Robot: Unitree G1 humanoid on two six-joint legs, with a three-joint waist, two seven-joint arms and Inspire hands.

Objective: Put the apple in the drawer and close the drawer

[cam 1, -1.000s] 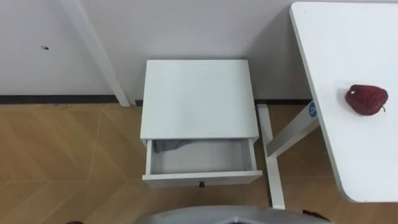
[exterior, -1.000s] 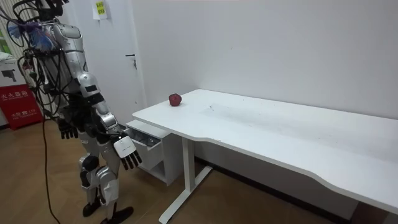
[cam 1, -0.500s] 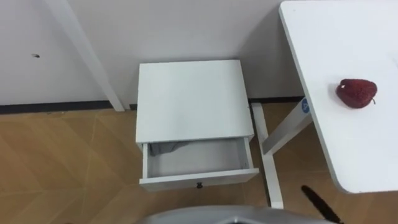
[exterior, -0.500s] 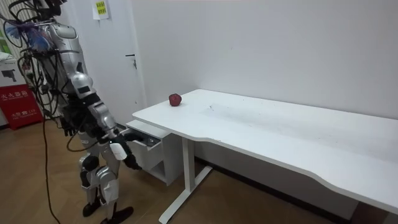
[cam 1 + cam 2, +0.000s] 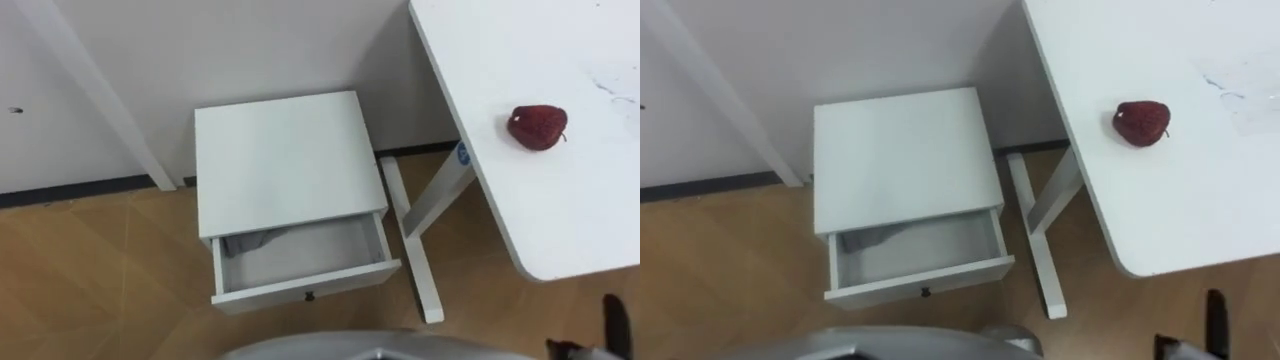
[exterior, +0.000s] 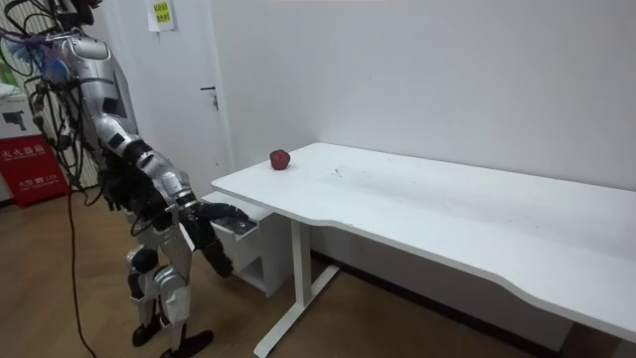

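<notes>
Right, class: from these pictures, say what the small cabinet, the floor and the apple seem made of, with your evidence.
Cabinet: probably painted or laminated board, matt white, flat with crisp edges and no grain.
Floor: wood or wood-look laminate, tan planks with grain in an angled pattern.
Apple: dark red, dull skin; real or fake cannot be told.

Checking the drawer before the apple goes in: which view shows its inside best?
The left eye view: it looks down into the open drawer, showing a grey cloth at its back left. The right eye view shows much the same. The room view shows it from the side, its inside partly hidden.
</notes>
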